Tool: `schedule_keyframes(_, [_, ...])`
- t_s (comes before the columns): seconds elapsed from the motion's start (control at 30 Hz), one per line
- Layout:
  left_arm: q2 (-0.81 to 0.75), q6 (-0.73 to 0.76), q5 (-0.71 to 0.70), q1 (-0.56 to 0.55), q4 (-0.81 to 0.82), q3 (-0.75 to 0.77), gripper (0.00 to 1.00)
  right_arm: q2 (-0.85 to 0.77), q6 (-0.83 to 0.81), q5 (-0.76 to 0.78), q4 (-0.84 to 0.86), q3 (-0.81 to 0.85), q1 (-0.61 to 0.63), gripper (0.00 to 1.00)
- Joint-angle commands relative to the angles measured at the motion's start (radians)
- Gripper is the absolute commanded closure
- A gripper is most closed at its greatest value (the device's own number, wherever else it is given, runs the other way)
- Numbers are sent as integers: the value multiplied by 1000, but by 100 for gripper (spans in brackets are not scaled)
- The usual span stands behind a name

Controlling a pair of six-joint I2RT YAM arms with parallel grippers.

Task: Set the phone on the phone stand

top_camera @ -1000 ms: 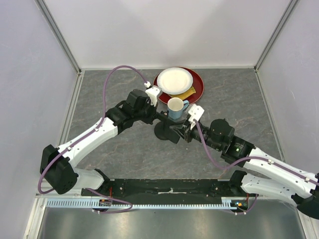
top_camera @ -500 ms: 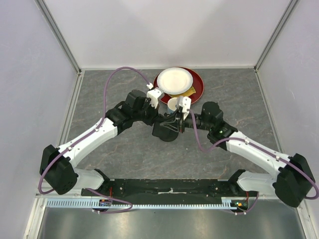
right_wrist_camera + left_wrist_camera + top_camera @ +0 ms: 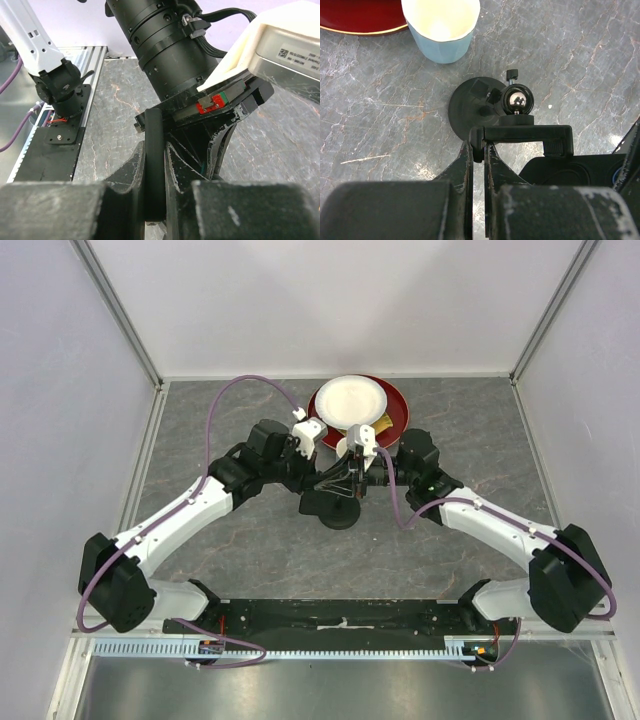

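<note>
**Seating approach.** The thin black rectangular phone (image 3: 154, 125) is stiff, smooth and probably slippery. The right hand (image 3: 154, 154) pinches it across its faces, edge-on, just beside the small black disc-based phone stand (image 3: 467, 100). The stand sits on the desk at 6 o'clock of the pale blue mug (image 3: 442, 30). The left hand (image 3: 479, 149) is closed on the stand's clamp head (image 3: 522, 134), steadying it.

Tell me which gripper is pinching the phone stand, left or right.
The left gripper, shut on the clamp end of the phone stand; the right gripper instead grips the phone, a thin black slab held edge-on.
</note>
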Motion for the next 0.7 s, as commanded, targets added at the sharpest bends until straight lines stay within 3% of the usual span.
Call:
schedule_keyframes(0.0, [-17, 8, 140, -32, 11, -2, 98, 36, -10, -66, 221, 85, 16, 100])
schedule_keyframes(0.27, [-19, 8, 182, -32, 17, -5, 98, 53, -97, -48, 161, 84, 14, 100])
schedule_keyframes(0.47, [-16, 8, 208, -32, 14, -4, 98, 99, -168, -124, 87, 131, 16, 100])
schedule_keyframes(0.67, [-16, 40, 255, -31, 12, -4, 98, 149, -267, -128, -46, 199, 14, 100])
